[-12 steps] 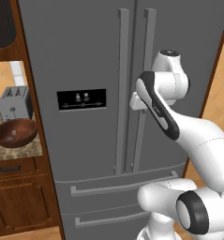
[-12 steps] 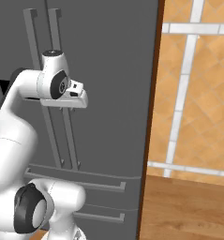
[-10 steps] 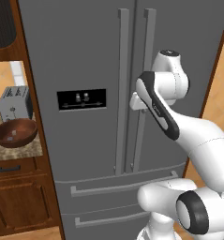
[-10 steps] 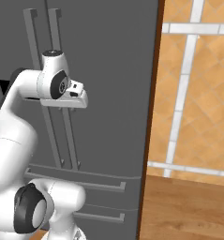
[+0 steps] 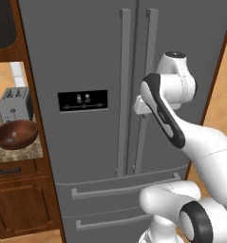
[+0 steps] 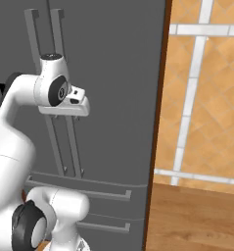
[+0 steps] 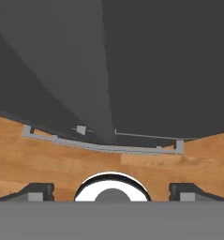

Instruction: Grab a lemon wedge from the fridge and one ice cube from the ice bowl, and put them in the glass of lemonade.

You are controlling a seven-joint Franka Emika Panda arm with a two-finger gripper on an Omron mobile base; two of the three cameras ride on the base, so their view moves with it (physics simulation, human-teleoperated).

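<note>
Two long vertical handles sit just ahead of the claw on the tall grey steel French-door fridge, whose doors look closed. The claw is released, fingers spread wide with nothing between them. If the fingers clench off-centre they could snag both handles or slip off. Swinging the door needs room: the arm crowds the front, and the tiled wall lies beyond the claw's right. Well off to its left, on the counter, rests the dark reddish-brown round ice bowl, beside a toaster.
</note>
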